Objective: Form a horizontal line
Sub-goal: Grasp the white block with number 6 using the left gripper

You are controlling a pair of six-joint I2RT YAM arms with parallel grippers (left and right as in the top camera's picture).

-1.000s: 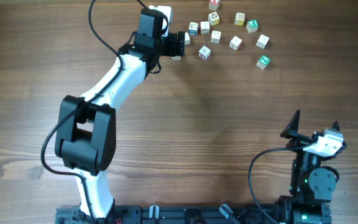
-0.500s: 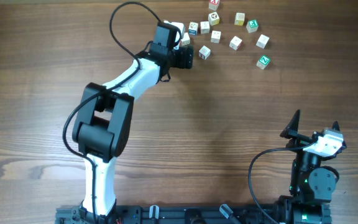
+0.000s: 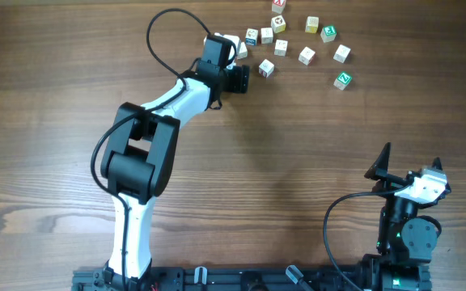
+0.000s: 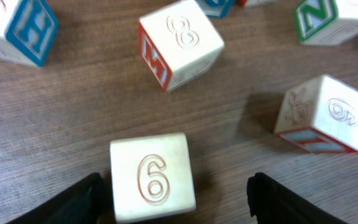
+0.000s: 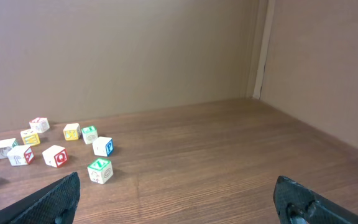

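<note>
My left gripper (image 4: pixel 176 193) is open low over the table, astride a white cube with a red 6 (image 4: pixel 152 177). Its left finger (image 4: pixel 79 199) sits close beside the cube, while the right finger (image 4: pixel 278 199) stands well apart from it. Overhead, the left gripper (image 3: pixel 241 78) sits at the near left edge of the scattered letter cubes (image 3: pixel 307 55). The cubes lie loose and apart, and a horizontal line is in view where the table meets the wall. My right gripper (image 3: pixel 409 159) (image 5: pixel 176 186) rests open at the near right, with nothing between its fingers.
Ahead of the left gripper lie a red-marked 8 cube (image 4: pixel 180 42), a tilted cube (image 4: pixel 325 115), a blue H cube (image 4: pixel 23 28) and a green N cube (image 4: pixel 328 18). A green Z cube (image 5: pixel 99 170) is the nearest to the right gripper. Brown walls stand behind the table.
The left arm has swung right and its gripper has shifted slightly right and toward the front, among the nearest cubes. The right arm has not moved.
</note>
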